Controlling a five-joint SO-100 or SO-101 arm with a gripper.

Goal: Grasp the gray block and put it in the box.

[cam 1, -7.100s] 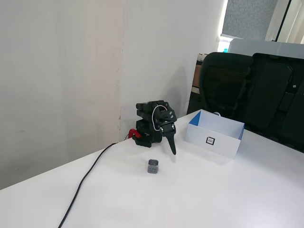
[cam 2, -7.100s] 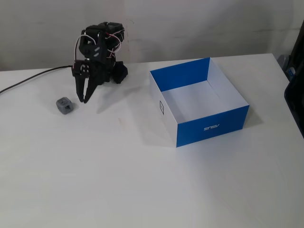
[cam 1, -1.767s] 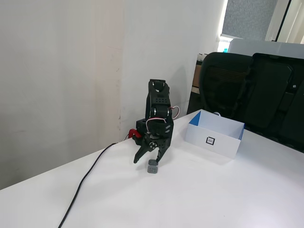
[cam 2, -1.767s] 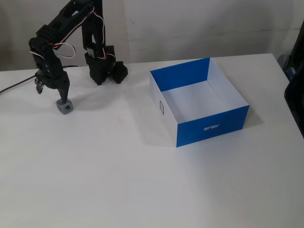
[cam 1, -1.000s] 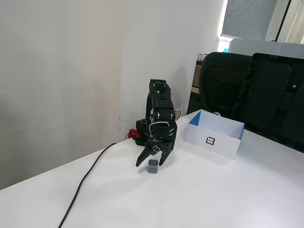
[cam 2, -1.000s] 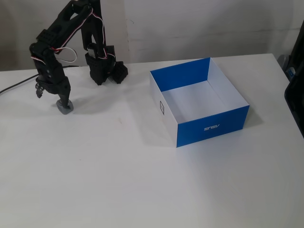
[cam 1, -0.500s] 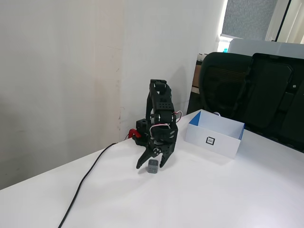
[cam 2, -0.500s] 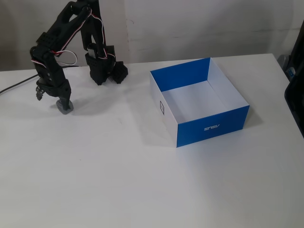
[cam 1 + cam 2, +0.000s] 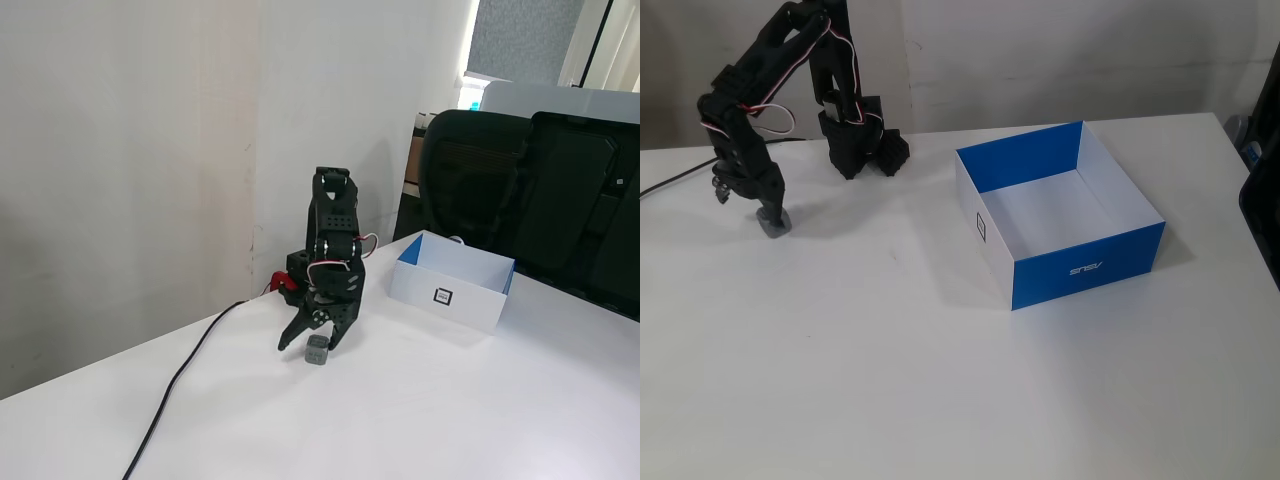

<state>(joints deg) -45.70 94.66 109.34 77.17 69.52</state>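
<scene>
We see broad bare table (image 9: 940,380) in front. Our gripper (image 9: 306,345) stands spread over the gray block (image 9: 317,352), one finger (image 9: 768,208) covering its top, the other off to its side; contact is unclear. The box (image 9: 1080,265) sits well apart beyond.

gray block (image 9: 773,226) on table (image 9: 940,400), box (image 9: 1060,225) right

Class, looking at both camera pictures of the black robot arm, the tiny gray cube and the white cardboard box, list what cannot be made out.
- Whether the gripper touches the gray cube: too small in both fixed views; a finger covers the cube in one.
- White cardboard box: its white floor is hidden by the near wall in one fixed view.
- Black cable: cut off at the bottom edge.
</scene>
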